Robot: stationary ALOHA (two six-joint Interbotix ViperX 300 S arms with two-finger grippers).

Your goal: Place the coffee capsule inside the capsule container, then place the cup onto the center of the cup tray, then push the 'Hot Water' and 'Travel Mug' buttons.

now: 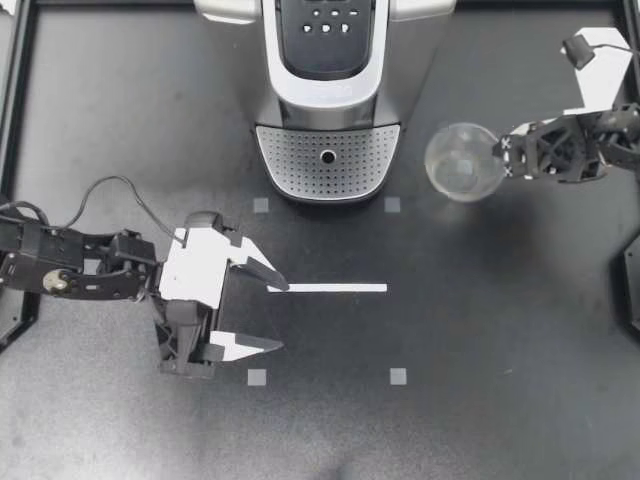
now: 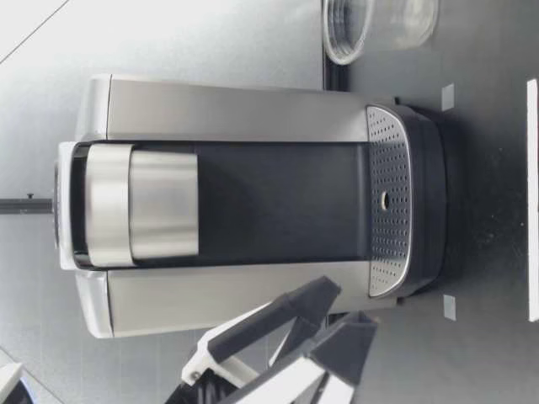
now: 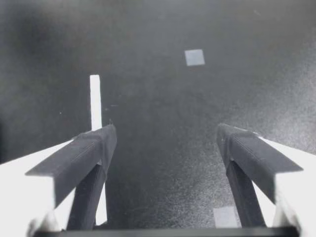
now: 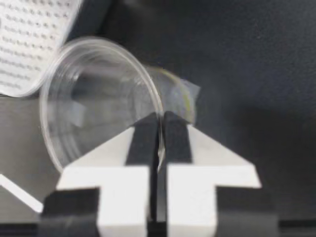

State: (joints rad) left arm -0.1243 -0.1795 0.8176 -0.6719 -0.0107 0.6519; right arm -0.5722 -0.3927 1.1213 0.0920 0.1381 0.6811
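Black counter (image 1: 480, 330), with the coffee machine (image 1: 327, 90) at the back. My right jaws are clamped on the rim of the clear cup (image 1: 462, 162), which is tilted and just beside the cup tray (image 1: 327, 165), not on it; I can't tell whether its base is off the counter. My left jaws hang wide apart over bare counter by the white tape strip (image 1: 327, 288), holding nothing. No capsule is in sight (possibly loaded). My worry is that a thin wall pinched at one spot may flex and slip. A tilted cup could also catch the tray's edge, tip, or land off-centre.
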